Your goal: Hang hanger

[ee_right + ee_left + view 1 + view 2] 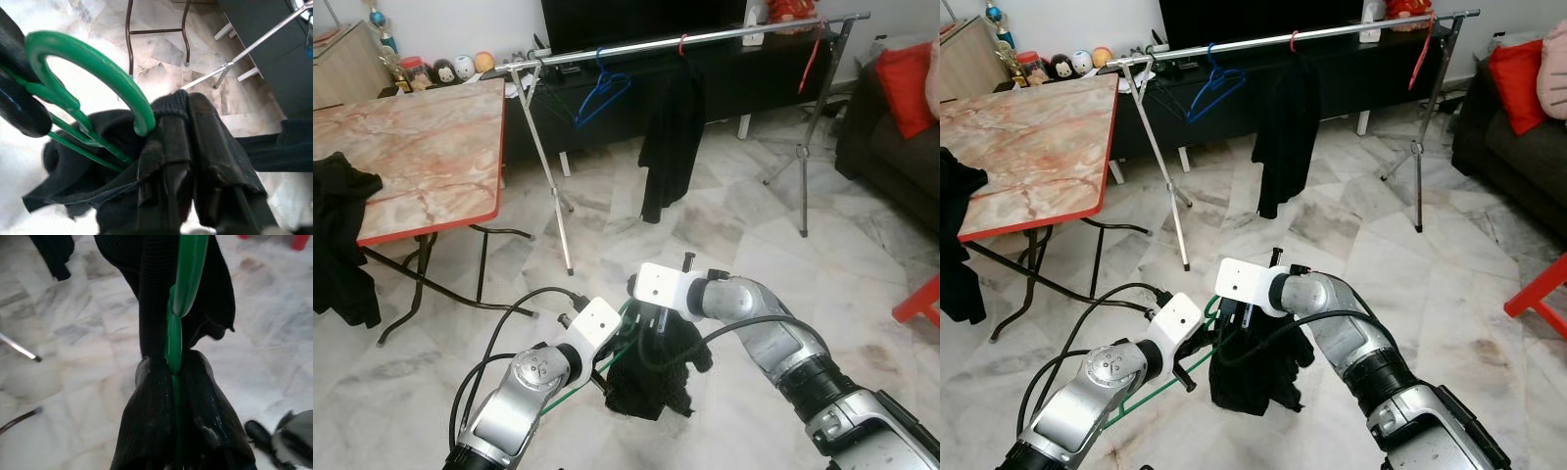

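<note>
Green hanger point(93, 68) low over marble floor point(724, 235), between our two hands, black garment point(651, 377) draped on it. Our left hand point(173, 401) clamped on hanger's stem. Our right hand point(190, 147) pinched on garment fabric beside hook. Clothes rail point(705, 39) well ahead, carrying blue hanger point(602, 93).

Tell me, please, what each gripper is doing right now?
Left gripper: shut on the green plastic hanger.
Right gripper: shut on the black knitted garment draped on that hanger.
</note>
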You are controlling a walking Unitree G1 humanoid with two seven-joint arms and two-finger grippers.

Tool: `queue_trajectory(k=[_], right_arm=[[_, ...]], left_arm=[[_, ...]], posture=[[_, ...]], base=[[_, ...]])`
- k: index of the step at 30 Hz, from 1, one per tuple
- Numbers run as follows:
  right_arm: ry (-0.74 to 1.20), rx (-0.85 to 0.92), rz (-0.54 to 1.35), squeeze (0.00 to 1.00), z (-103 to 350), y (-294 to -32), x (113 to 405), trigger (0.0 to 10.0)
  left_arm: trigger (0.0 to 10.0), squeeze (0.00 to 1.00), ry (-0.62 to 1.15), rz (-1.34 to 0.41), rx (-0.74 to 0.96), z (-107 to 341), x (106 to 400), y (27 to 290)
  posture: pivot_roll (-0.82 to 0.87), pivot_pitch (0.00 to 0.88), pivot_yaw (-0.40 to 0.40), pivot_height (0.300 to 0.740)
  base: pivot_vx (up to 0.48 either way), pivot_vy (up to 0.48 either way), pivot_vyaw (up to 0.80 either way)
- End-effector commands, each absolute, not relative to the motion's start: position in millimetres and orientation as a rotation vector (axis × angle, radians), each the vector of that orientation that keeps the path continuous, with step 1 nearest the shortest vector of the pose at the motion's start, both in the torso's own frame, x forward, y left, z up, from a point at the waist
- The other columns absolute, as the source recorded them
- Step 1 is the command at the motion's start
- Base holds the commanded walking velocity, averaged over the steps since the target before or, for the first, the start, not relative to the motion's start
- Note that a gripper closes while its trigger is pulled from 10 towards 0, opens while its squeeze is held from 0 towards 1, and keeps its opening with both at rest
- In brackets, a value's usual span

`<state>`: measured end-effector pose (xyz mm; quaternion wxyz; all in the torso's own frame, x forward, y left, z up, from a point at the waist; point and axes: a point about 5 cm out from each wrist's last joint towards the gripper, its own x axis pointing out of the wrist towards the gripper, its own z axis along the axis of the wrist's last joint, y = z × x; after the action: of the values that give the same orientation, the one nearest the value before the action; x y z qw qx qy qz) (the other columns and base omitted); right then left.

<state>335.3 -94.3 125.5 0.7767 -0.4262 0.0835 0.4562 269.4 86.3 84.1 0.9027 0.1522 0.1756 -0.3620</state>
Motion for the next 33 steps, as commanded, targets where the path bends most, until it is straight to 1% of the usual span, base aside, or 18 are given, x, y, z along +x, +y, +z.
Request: queue_trajectory(k=[1,4,5,8,11,21,29,33], right_arm=[[0.084,-0.924,1.099,0.0,135,-77,326,10.0],[0.079,-0.949,1.107,0.0,136,-80,328,10.0],[0.091,-1.0,1.073,0.0,136,-87,334,10.0],[0.114,-1.076,1.005,0.0,139,-99,346,10.0],[0.127,-1.13,0.985,0.0,142,-107,351,10.0],[0.153,-1.145,0.989,0.0,139,-112,355,10.0],[0.225,-1.242,0.992,0.0,127,-127,356,10.0],[0.22,-1.218,1.0,0.0,127,-127,357,10.0]], left_arm=[[10.0,0.0,0.306,-0.79,0.281,95,268,82],[10.0,0.0,0.307,-0.824,0.275,96,266,79],[10.0,0.0,0.311,-0.835,0.284,96,265,79],[10.0,0.0,0.321,-0.827,0.323,94,265,82],[10.0,0.0,0.336,-0.838,0.361,90,264,86],[10.0,0.0,0.349,-0.853,0.382,89,261,92],[10.0,0.0,0.375,-0.882,0.453,84,258,96],[10.0,0.0,0.376,-0.889,0.446,83,257,95]], posture=[[-0.1,0.0,0.088,0.74],[-0.1,0.0,0.088,0.74],[-0.1,0.0,0.088,0.74],[-0.1,0.0,0.088,0.74],[-0.1,0.0,0.088,0.74],[-0.1,0.0,0.088,0.74],[-0.1,0.0,0.087,0.74],[-0.1,0.0,0.086,0.74]], base=[[0.0,0.0,0.0],[0.0,0.0,0.0],[0.0,0.0,0.0],[0.0,0.0,0.0],[0.0,0.0,0.0],[0.0,0.0,0.0],[0.0,0.0,0.0],[0.0,0.0,0.0]])
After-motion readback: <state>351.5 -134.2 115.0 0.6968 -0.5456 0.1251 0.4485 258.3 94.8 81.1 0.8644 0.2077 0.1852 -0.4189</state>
